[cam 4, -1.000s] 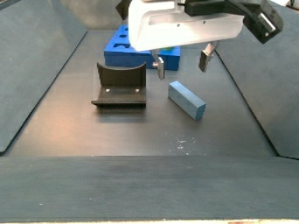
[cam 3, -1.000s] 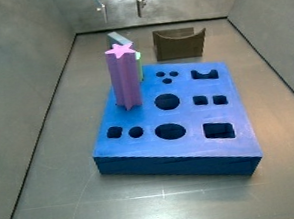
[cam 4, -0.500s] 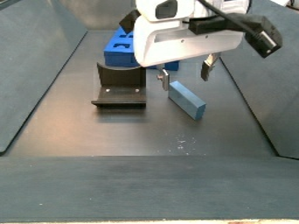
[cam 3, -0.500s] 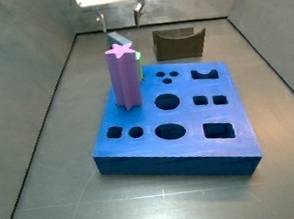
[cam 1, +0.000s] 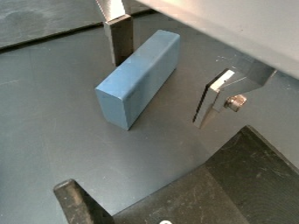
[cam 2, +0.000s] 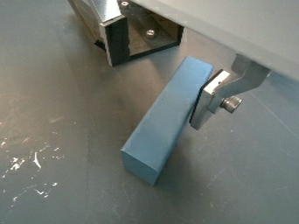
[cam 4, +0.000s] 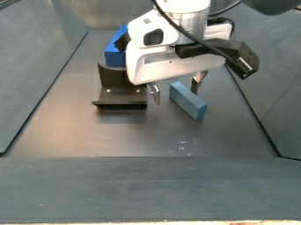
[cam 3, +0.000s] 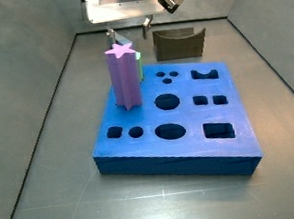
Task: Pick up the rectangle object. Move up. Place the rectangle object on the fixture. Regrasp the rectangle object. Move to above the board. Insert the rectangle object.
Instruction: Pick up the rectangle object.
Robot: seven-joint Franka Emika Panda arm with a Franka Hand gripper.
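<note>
The light-blue rectangle object (cam 4: pixel 188 101) lies flat on the dark floor, to the right of the fixture (cam 4: pixel 120 88). It shows in both wrist views (cam 1: pixel 140 79) (cam 2: pixel 163 131). My gripper (cam 4: pixel 177 88) is low over it and open, with one finger (cam 1: pixel 117 35) on each long side (cam 2: pixel 211 101), not touching the bar. In a side view my gripper (cam 3: pixel 128 28) is at the back, and the bar is hidden behind the purple prism. The blue board (cam 3: pixel 178 118) lies nearer the front.
A tall purple star-topped prism (cam 3: pixel 124 76) stands in the board's middle left hole. The dark fixture (cam 3: pixel 178 44) stands behind the board and close beside the bar (cam 2: pixel 146 35). Grey sloping walls (cam 3: pixel 30 116) close in the floor on both sides.
My gripper has come down from above and moved over the rectangle object, so its open fingers now straddle the bar. The bar, fixture and board have not moved.
</note>
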